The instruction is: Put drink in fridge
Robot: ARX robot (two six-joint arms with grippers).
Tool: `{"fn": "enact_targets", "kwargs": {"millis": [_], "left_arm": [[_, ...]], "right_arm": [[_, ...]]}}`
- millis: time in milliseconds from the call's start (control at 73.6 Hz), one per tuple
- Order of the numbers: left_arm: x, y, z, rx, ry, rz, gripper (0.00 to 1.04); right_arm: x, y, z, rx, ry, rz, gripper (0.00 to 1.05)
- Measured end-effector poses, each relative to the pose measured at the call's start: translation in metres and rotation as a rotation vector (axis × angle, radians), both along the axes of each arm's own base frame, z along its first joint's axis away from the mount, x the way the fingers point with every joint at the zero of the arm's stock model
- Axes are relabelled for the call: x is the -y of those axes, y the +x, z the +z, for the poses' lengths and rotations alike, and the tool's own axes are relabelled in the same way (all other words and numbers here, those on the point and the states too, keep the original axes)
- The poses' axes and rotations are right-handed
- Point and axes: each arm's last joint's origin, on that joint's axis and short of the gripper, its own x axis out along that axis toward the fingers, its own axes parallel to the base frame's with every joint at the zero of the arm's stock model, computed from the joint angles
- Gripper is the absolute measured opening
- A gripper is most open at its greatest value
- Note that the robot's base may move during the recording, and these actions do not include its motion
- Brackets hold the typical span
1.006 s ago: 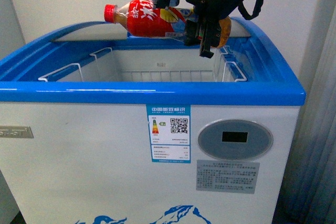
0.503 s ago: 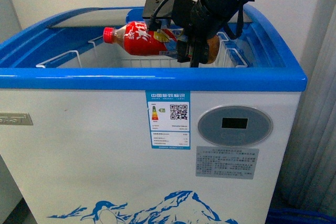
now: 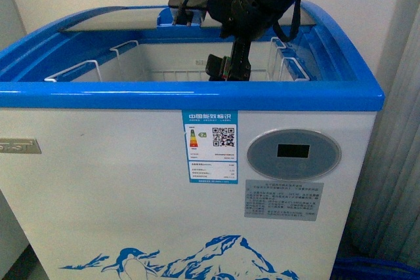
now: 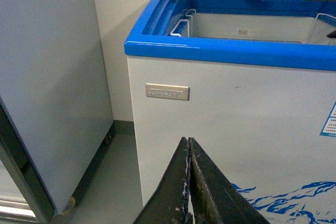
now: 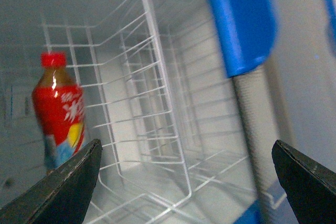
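While the right gripper (image 5: 184,182) hangs inside the chest freezer (image 3: 197,96), its jaws stand spread wide w/ nothing between them; the drink bottle (image 5: 59,111) shows beyond one fingertip, red cap toward the top of the wrist pic, in front of the white wire basket (image 5: 152,103). Pic is blurred, so can't tell if the bottle is resting on the floor, leaning, or in mid-drop. From the front view the bottle isn't visible at all, hidden below the blue rim (image 3: 190,96); only the right arm reaches over the open top.

Left gripper (image 4: 188,182) sits low outside, facing the freezer's white front beside a grey cabinet (image 4: 47,77), jaws pressed together, holding nothing.

Handling, as a guess: full plastic bottle, moderately heavy, walls stiff enough but they give under a hard squeeze; the label wrap is likely slick. If a re-grip is needed, best spot prob. the labelled mid-body, across the width, not the neck or cap. Not fragile, though it may roll or tip.
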Motion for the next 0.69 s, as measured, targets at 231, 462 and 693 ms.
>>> {"fn": "enact_targets", "kwargs": {"millis": [231,462,693], "left_arm": [[0.0,-0.008,-0.004,-0.032,0.0,-0.003,0.03],[0.0,-0.014,-0.003,-0.006,0.0,0.0,0.03],[0.0,-0.014,-0.003,-0.005,0.0,0.0,0.03]], "right_arm": [[0.039,-0.06,0.085,0.148,0.346,-0.266,0.97],[0.11,-0.16,0.078,-0.016,0.712,-0.636,0.97],[0.149,-0.288,0.037,0.023,0.962,-0.746,0.88]]}}
